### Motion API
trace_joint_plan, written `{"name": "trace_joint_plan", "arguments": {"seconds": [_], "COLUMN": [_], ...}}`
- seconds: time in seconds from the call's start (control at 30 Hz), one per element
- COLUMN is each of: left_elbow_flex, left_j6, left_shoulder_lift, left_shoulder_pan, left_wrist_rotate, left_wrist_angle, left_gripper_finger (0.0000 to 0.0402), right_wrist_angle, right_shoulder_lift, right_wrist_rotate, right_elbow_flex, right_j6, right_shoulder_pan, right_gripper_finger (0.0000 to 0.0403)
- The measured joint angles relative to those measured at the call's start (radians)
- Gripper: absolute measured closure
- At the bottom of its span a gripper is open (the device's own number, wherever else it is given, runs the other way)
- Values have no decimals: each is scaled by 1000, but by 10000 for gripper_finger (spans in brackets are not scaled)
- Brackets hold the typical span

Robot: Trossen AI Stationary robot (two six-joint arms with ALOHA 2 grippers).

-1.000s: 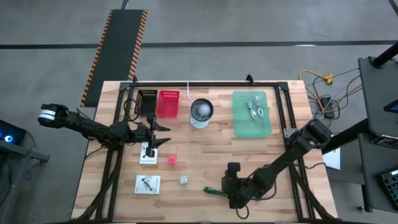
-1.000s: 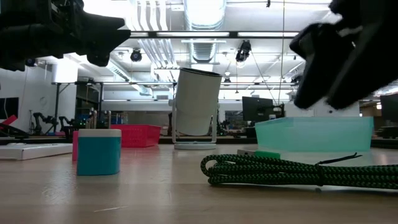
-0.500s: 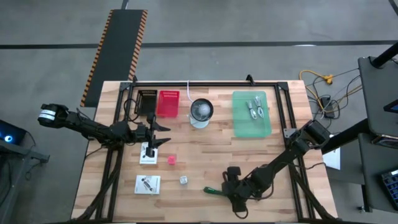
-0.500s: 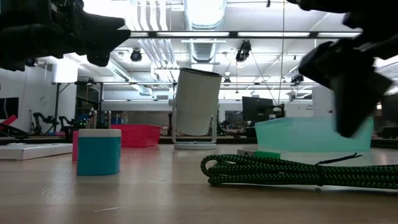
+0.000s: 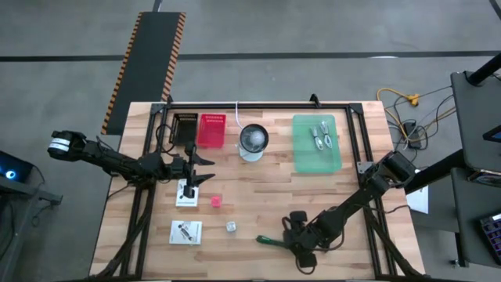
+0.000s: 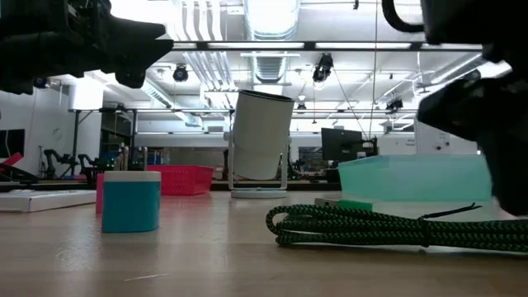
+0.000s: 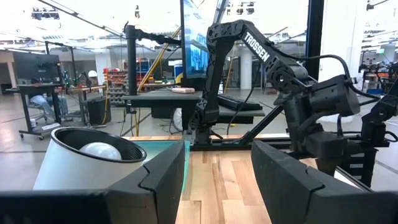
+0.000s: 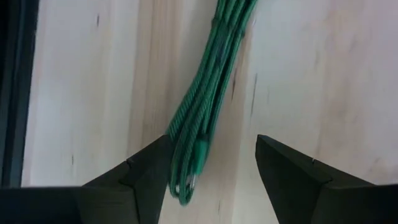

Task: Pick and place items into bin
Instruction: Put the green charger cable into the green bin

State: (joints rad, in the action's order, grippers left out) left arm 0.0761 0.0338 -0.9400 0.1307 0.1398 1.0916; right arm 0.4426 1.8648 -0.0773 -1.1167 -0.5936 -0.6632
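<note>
Two silvery metal pieces [image 5: 321, 138] already lie in the green bin [image 5: 317, 161] near the table's far edge. Right gripper [image 5: 291, 244], jaws open and empty, straddles the green strip [image 5: 270, 240] near the front edge. Left gripper [image 5: 205, 168], jaws open and empty, hovers over one white card [image 5: 187, 195]; second card [image 5: 185, 232], red cube [image 5: 215, 201], silver cube [image 5: 232, 226] remain.

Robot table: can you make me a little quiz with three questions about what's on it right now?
1. True or false: the green bin already holds silvery metal pieces.
2. Which gripper hangs over the green cord? A) left B) right
3. Fill in: the tiny red cube lies next to a white ____.

Key:
1. True.
2. B. The right gripper is open over the cord, with its fingers on either side; the left gripper waits, open, by the red basket.
3. Card.
</note>
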Motion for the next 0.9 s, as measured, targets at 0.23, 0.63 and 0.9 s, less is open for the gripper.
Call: {"name": "trace_joint_plan", "arguments": {"seconds": [0.23, 0.63, 0.9], "left_elbow_flex": [0, 0, 0], "left_j6": [0, 0, 0], "left_shoulder_lift": [0, 0, 0], "left_shoulder_pan": [0, 0, 0], "left_wrist_rotate": [0, 0, 0], "left_wrist_angle": [0, 0, 0], "left_gripper_finger": [230, 230, 230], "right_wrist_angle": [-7, -7, -7], "right_shoulder_lift": [0, -2, -2], "right_wrist_rotate": [53, 17, 23], "right_elbow_flex": [35, 37, 37], "right_j6": [-68, -87, -90], "right_shoulder_pan": [-6, -7, -7], "right_gripper_finger": [184, 231, 311]}}
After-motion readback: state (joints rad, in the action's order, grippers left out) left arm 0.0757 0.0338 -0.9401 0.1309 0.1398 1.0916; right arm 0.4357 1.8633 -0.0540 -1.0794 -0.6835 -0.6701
